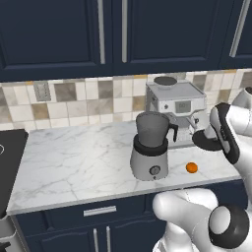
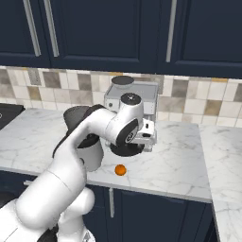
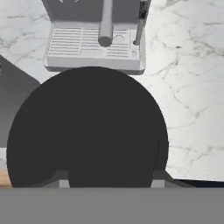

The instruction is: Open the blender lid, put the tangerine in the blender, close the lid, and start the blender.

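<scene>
The blender (image 1: pixel 150 152) stands on the marble counter with its dark jar open at the top; in the right base view the arm hides most of the blender (image 2: pixel 90 153). My gripper (image 1: pixel 210 141) is shut on the blender lid (image 1: pixel 204 141), a round black disc held level above the counter, right of the jar and in front of the coffee machine. Seen from the hand, the blender lid (image 3: pixel 87 131) covers the middle of the picture, and my gripper (image 3: pixel 109 181) sits at its lower edge. The tangerine (image 1: pixel 191 168) lies on the counter right of the blender's base, below the lid (image 2: pixel 126 149); the tangerine (image 2: pixel 120 169) is near the front edge.
A boxy silver coffee machine (image 1: pixel 176 106) stands against the tiled wall behind the blender, its drip tray (image 3: pixel 94 43) just beyond the lid. A dark cooktop (image 1: pixel 10 157) lies at the counter's left end. Navy cabinets hang overhead. Bare marble (image 2: pixel 179 151) stretches to the right.
</scene>
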You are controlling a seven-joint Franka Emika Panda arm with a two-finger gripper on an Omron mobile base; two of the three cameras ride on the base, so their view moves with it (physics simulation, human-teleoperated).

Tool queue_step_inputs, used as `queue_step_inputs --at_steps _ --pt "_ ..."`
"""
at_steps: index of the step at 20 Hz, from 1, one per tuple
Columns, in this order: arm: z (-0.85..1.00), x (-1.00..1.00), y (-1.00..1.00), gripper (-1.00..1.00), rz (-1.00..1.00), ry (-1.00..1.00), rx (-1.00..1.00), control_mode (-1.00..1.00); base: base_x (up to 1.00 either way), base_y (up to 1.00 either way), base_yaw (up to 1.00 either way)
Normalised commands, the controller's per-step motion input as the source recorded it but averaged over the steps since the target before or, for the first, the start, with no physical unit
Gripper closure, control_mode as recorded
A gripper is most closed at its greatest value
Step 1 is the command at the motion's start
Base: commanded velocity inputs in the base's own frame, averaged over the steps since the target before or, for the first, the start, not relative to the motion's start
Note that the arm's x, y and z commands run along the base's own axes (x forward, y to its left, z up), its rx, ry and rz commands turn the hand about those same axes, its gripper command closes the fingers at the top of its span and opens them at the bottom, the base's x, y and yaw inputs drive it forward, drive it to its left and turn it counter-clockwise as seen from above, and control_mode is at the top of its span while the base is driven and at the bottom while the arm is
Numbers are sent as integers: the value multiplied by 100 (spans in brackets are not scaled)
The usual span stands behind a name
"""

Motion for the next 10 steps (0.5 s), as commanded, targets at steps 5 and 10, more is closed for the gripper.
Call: queue_step_inputs --at_steps 5,10 --pt "-88 30 -100 100 0 9 -1 -100 0 0 0" --pt "-65 61 -54 100 0 6 0 -100 0 0 0"
